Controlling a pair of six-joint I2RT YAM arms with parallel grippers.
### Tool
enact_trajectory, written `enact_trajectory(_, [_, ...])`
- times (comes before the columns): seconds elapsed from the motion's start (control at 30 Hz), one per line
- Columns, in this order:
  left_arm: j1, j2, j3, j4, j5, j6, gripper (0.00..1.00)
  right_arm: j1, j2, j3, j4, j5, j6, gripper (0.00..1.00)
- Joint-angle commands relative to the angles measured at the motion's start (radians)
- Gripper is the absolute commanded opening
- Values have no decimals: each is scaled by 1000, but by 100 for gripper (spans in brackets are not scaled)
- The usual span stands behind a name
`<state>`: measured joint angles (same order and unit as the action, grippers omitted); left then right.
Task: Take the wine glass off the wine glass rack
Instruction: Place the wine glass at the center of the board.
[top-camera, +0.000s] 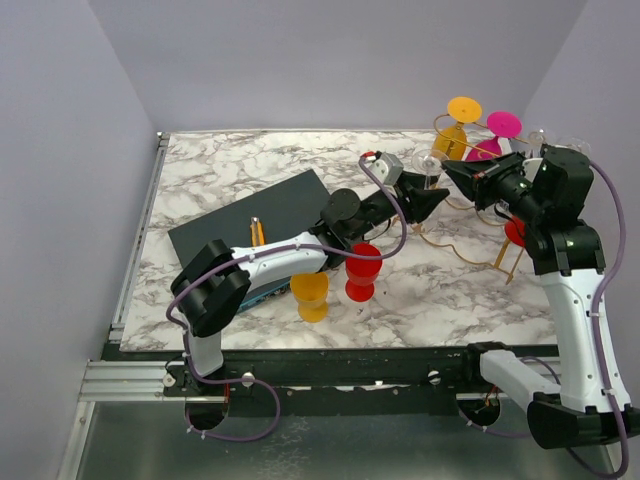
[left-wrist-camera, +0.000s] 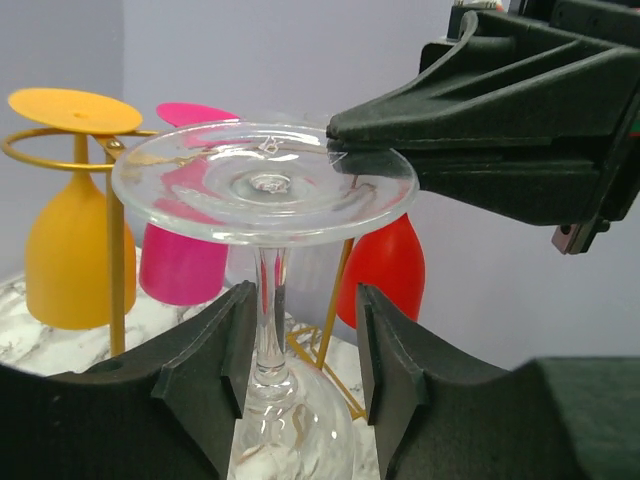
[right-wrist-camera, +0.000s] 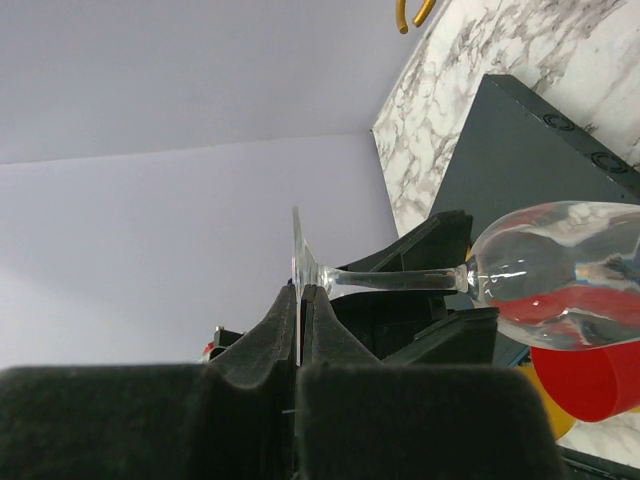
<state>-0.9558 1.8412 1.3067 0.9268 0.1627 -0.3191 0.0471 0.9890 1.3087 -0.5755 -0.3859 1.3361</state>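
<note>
Wine glass (left-wrist-camera: 265, 185), clear, thin, slick and fragile, stands inverted at frame centre. The left gripper (left-wrist-camera: 300, 335) jaws straddle its stem, the safer hold, not yet closed. The right gripper (right-wrist-camera: 299, 300) jaws pinch the foot's rim. The wine glass rack (left-wrist-camera: 115, 250) stands behind, left.

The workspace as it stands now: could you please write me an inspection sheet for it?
Surface: marble table, no spills seen.
Job's things: clear wine glass inverted, foot up, by the gold rack; cannot tell if it still hangs.
Clutter: orange glass, pink glass and red glass on the rack; dark board; yellow cup and red cup standing near it.
Grippers: left claw open around the stem; right claw shut on the foot's rim.
Cables: purple cable loops beside the red cup.
Surroundings: plain walls; nothing else seen.
</note>
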Motion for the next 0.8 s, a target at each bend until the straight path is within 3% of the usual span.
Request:
enact_trajectory(0.0, [2,-89,-37,50,-39,33,49,19,6,48,73,24,11,1])
enact_trajectory(0.23, [3,-104,-45,55,-50,35,41,117,27,47,90,87,12,1])
enact_trajectory(0.47, [3,-157,-90,56,-101,38,19,163,34,46,90,137,8,1])
enact_trajectory(0.6, [4,-211,-122,50,-149,34,0,166,42,56,103,129,-10,1])
enact_trajectory(0.73, [5,-277,-103,-58,-222,-8,0,169,82,120,93,106,-84,1])
enact_trajectory(0.77, [5,-293,-89,-107,-248,-28,0,169,95,142,80,99,-114,9])
